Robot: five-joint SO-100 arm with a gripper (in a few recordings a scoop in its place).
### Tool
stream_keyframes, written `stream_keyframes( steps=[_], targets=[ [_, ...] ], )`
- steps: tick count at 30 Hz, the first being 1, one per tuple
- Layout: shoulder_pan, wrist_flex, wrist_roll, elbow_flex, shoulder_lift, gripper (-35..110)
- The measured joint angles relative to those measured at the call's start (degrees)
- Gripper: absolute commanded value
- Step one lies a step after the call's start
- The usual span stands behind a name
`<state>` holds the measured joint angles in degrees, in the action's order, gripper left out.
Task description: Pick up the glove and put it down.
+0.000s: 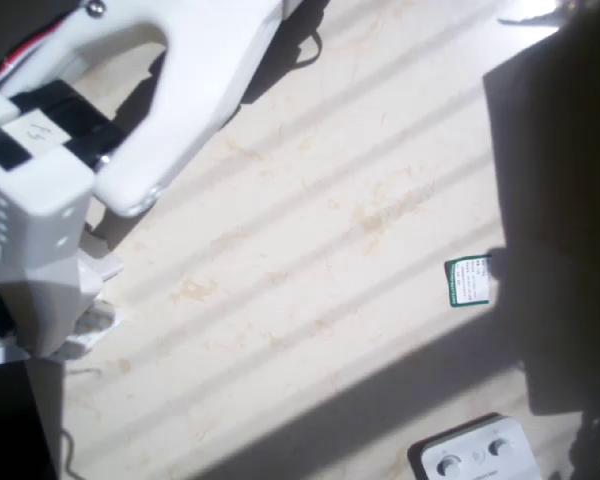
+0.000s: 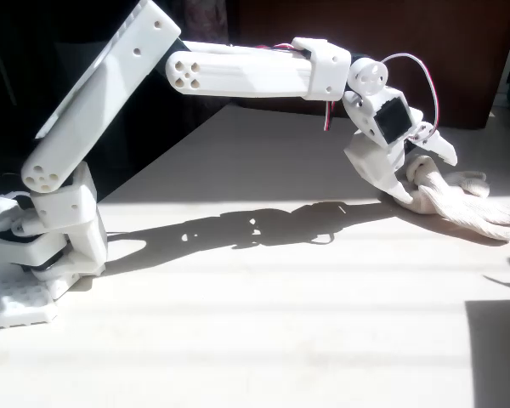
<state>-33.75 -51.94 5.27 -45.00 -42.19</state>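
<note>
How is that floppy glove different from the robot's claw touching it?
The glove is soft, cream fabric lying limp on the table; the gripper is hard white plastic with wires, angled down from above. The glove's thick fingers trail loosely to the right in the fixed view; the gripper's fingers are rigid. Both look pale in the sunlight.

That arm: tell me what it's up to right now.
The white arm is stretched out over the table, its gripper down at the cream glove. The fingers sit at the glove's bunched end, which is not pinched, while the rest lies on the table. A green-and-white card and a white knobbed box lie apart.
</note>
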Motion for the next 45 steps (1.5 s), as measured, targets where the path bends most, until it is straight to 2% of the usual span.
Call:
stream_keyframes(
  steps=[6,13,37,45],
  targets=[
    [0.0,0.0,0.0,2.5,1.7,26],
    [0.0,0.0,-0.3,2.5,1.7,-1],
    [1.5,-0.3,0.4,3.1,-1.6,0],
    [7.4,-8.9,1.1,3.1,-12.2,0]
  ],
)
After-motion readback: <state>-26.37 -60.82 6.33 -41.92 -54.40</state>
